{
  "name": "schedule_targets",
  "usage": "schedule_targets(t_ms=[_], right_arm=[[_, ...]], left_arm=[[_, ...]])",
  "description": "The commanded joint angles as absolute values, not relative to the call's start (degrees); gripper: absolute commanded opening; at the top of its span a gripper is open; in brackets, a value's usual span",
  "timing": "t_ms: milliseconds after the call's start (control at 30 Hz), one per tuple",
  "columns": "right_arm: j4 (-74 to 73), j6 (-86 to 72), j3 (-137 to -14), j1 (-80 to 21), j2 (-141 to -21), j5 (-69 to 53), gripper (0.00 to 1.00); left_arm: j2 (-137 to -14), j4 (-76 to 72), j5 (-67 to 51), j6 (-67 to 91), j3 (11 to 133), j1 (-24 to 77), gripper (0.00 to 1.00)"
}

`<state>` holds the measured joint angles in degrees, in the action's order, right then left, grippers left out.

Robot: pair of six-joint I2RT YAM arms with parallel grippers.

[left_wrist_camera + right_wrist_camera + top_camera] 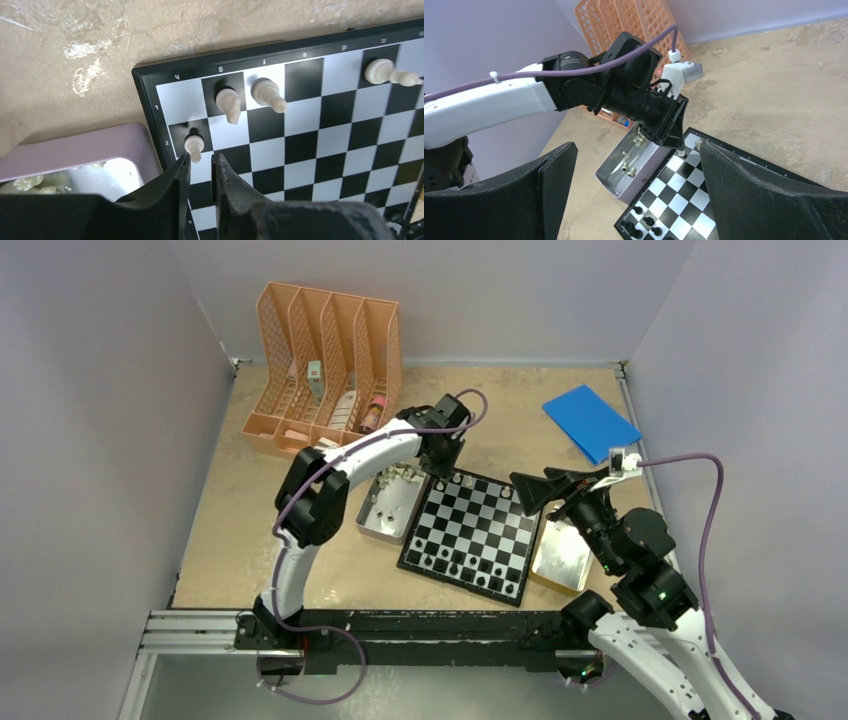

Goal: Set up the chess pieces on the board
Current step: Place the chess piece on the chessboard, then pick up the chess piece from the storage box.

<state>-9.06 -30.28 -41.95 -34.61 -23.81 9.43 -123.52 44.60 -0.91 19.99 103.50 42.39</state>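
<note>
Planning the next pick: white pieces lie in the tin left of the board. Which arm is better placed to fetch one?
Left. The left gripper hangs empty at the board's far-left corner, beside the tin of white pieces. The right gripper, wide open, hovers across the board, farther from that tin.

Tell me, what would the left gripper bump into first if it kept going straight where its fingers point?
Probably the little white pawn standing right in front of the left gripper, on the board near its corner. Depth is hard to judge, so the fingers might instead touch the square beside it.
</note>
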Motion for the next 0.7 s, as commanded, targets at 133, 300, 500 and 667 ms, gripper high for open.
schedule_targets(t_ms=[133,300,500,667], right_arm=[[-5.7,-29.1,-42.1,-34.9,-23.2,8.9,0.95],[-5.7,-29.1,-42.1,-34.9,-23.2,8.8,0.95],[-5.5,-29.1,-42.0,-34.9,-23.2,8.7,0.95],[-5.5,-29.2,-42.0,-34.9,-23.2,8.4,0.95]], left_arm=[[-114.2,43.2,1.4,20.8,102.2,42.2,0.22],[-110.9,44.5,6.4,21.2,99.4,42.0,0.22],[-106.4,45.6,10.5,23.3,93.0,40.6,0.22],[-102.4,43.9,11.2,25.2,85.3,37.5,0.22]])
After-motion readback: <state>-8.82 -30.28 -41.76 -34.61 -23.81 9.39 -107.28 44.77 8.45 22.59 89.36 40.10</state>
